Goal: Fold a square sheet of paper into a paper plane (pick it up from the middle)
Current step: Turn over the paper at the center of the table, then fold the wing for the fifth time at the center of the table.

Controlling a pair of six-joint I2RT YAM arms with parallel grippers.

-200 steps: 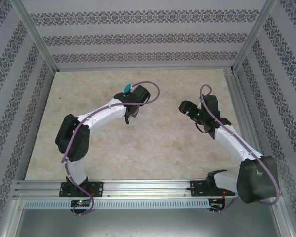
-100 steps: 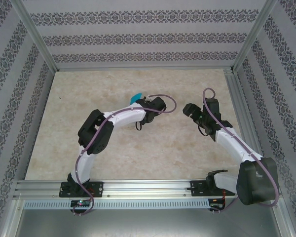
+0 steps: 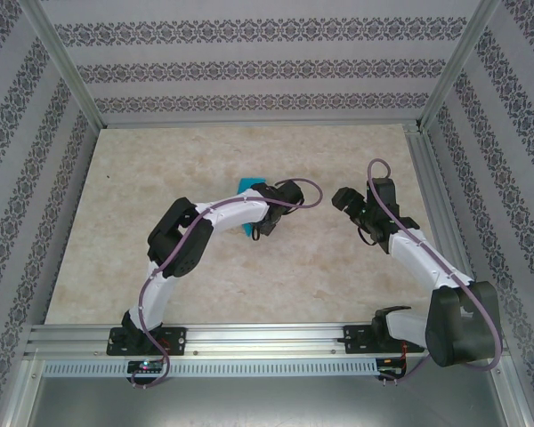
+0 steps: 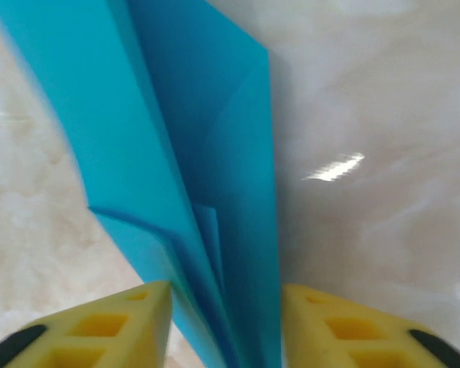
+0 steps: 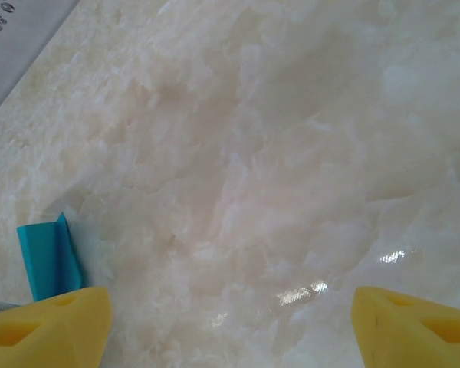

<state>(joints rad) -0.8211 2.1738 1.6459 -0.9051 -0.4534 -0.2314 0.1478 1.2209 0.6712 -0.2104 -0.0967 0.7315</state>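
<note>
I saw the L gripper (image 4: 225,291) w/ fingers parted, the paper plane (image 4: 207,153) loose btwn them, nose pointing toward me, at mid-table (image 3: 160,178). R gripper (image 5: 230,299) hung wide apart over marble, plane's edge near its left finger.

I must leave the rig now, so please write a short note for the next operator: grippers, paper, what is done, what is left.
Left gripper: jaws parted, plane between them, low over the table.
Right gripper: open, empty, to the right of it.
Plane: folded, creased layers, near the table's middle.
Done: folding looks finished.
Left: probably only to draw the left arm away.
</note>
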